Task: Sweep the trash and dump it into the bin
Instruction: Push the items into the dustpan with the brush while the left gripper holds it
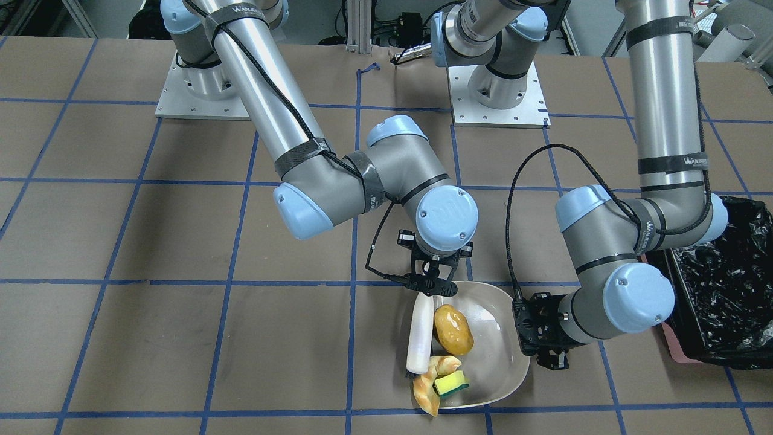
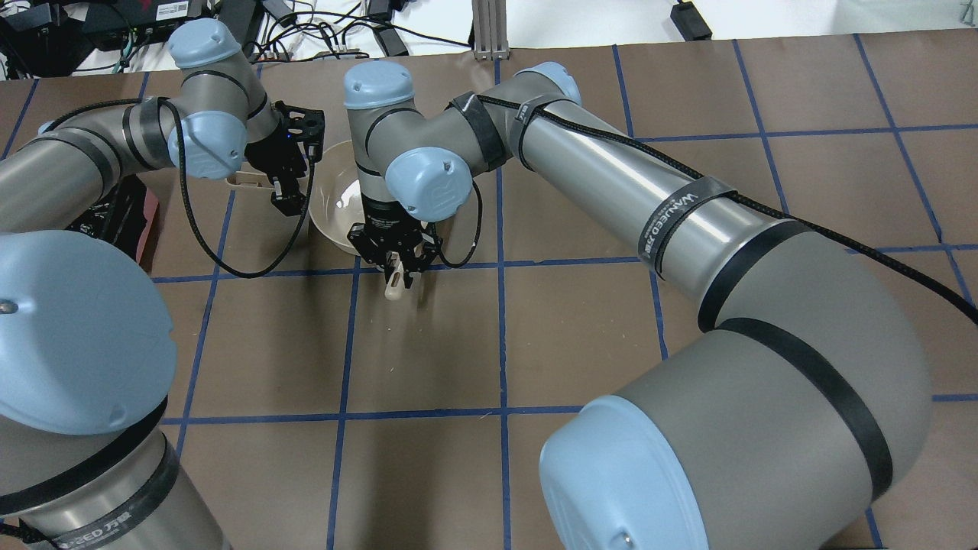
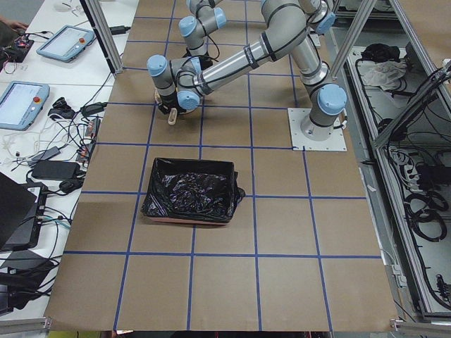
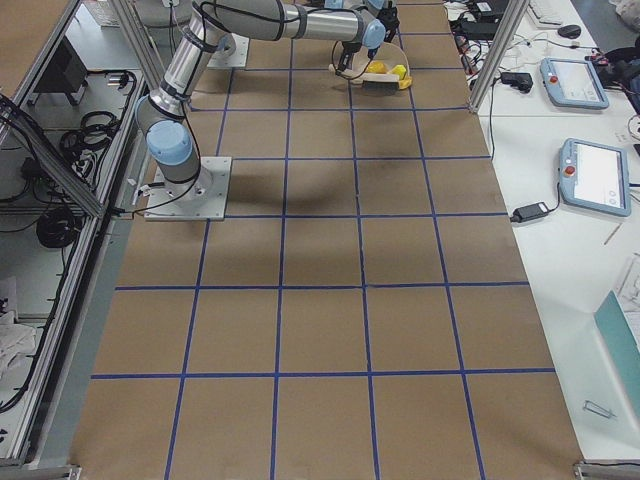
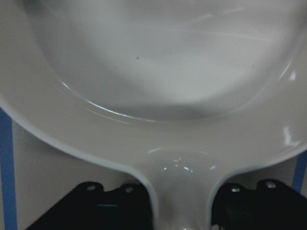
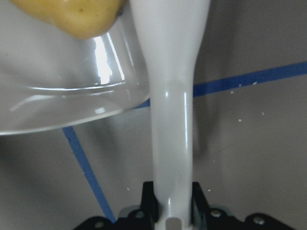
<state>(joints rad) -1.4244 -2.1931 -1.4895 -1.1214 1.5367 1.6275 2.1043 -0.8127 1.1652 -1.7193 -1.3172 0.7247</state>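
I am pinning the dustpan (image 1: 495,356) flat on the surface (image 1: 181,241) with the left pincer (image 1: 526,329), which is clamping the pan's handle, so the open mouth is facing the brush (image 1: 421,332). The right pincer (image 1: 433,285) is clenching the top end of the white brush handle. The head is trailing away from it along the pan's open side, so the brush is walling the trash in.

Just beyond the right pincer, touching the brush handle, the toy potato (image 1: 454,329) is lying well inside the pan. Farther out, by the brush head, the sponge block (image 1: 453,382) is sitting just inside the lip. The croissant (image 1: 430,386) is lying against it, and I am guessing it is straddling the lip rather than fully in.

The bin (image 1: 676,344) is standing behind the left pincer, past that arm's wrist, apart from the pan. Nothing but its crinkled black liner is showing in it. I am judging the sweep nearly finished and the dump not yet begun.
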